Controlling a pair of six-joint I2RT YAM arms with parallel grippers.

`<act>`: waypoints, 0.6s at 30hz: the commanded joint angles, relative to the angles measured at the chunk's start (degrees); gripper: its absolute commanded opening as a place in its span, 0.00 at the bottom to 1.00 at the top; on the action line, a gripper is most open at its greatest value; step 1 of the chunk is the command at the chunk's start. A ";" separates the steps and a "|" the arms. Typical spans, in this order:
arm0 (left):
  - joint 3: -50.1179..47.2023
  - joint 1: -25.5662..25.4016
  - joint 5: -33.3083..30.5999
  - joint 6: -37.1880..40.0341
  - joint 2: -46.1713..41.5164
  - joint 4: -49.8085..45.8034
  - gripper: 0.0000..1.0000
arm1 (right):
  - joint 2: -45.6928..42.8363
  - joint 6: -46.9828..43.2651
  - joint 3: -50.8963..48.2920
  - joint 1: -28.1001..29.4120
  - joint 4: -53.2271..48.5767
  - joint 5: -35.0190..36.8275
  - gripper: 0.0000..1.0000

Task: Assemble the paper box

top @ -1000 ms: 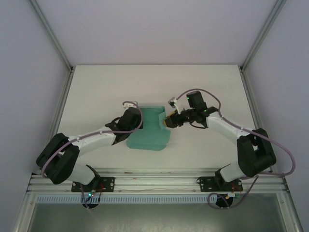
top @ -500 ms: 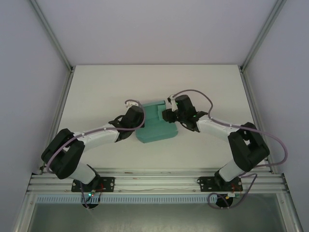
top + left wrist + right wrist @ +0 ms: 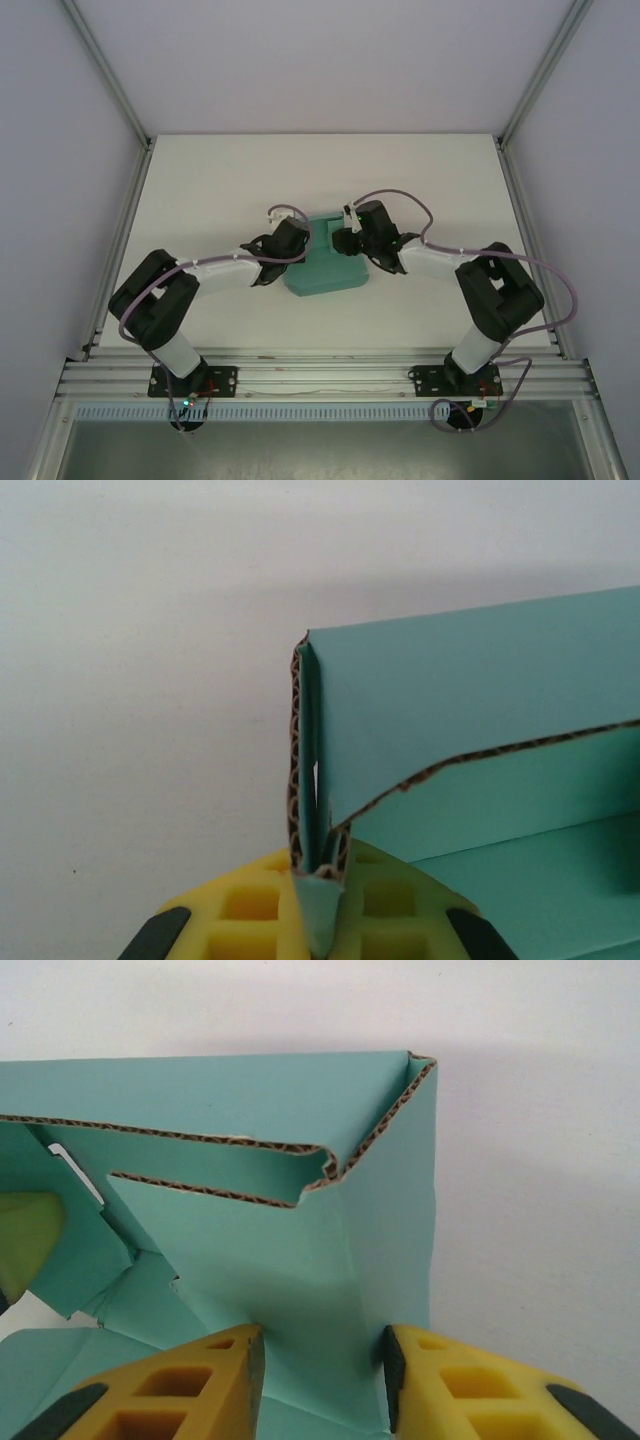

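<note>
- While pinched from the left side only, rests near the middle of the white table (image 3: 200,180) as a half-folded teal paper box (image 3: 322,272), with some walls raised.
- Takes the paper box at its 10 o'clock corner with the left gripper (image 3: 298,243). Clamps the jaws onto a doubled upright wall, with the corrugated edge running down between the yellow pads (image 3: 250,910) in the left wrist view.
- Reaches for the 2 o'clock corner with the right gripper (image 3: 346,241). Keeps 2 yellow fingers open around a standing panel in the right wrist view.
- Shows 2 raw brown-cored flap edges crossing toward 9 o'clock above that panel, meeting a folded corner at 1 o'clock.
- Leaves bare white tabletop beyond the far wall at 12 o'clock in both wrist views.
</note>
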 commanded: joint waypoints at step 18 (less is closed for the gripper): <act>1.49 -1.21 1.37 0.77 2.39 -0.40 0.00 | 5.07 -2.46 1.92 0.28 2.53 6.52 0.30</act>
